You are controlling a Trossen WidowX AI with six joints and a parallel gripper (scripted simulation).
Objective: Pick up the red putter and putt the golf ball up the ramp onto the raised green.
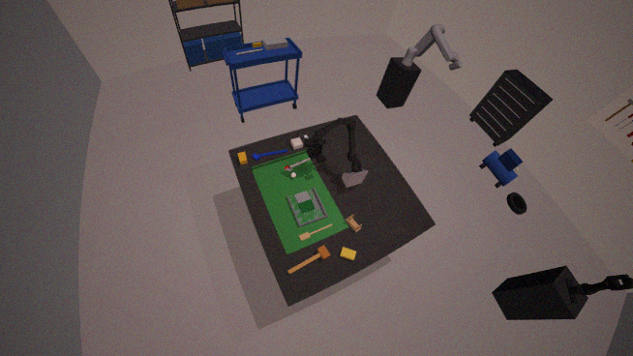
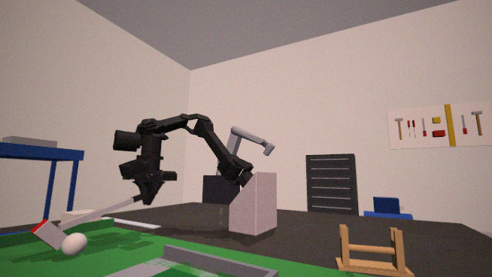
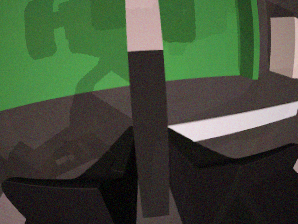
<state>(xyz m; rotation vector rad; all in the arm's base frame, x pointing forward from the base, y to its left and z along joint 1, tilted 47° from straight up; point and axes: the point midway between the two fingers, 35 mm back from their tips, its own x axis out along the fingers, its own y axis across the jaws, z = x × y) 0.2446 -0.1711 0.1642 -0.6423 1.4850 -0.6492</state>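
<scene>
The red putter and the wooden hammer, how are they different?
The red putter is held off the table by the gripper, which is shut on its grip; the wooden hammer lies loose on the dark table. The putter has a pale shaft and a red-edged head hanging over the green mat, right by the golf ball; the hammer is orange-brown all over and lies off the mat. Both are long-handled tools.
</scene>
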